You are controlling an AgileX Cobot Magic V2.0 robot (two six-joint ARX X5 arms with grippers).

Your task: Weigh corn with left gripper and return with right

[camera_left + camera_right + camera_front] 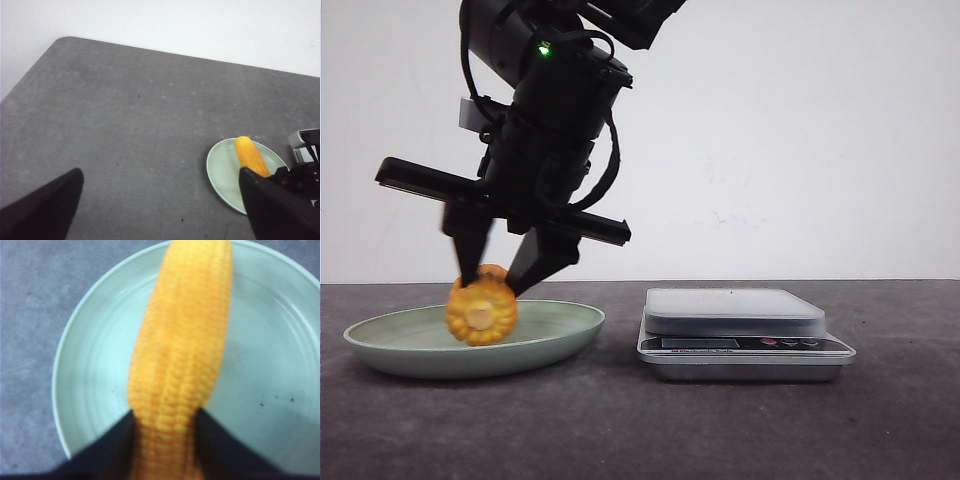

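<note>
Right wrist view: right gripper [165, 412] loosening on the corn [180, 355] at one end, cob's long axis running straight out from between the fingers across the plate [90, 390]. Front view: corn low over the plate's left half, contact with the dish impossible to tell. Left gripper [160, 172] spread wide, holding nothing, well apart from the plate. Likely left to do: lower, let go.
</note>
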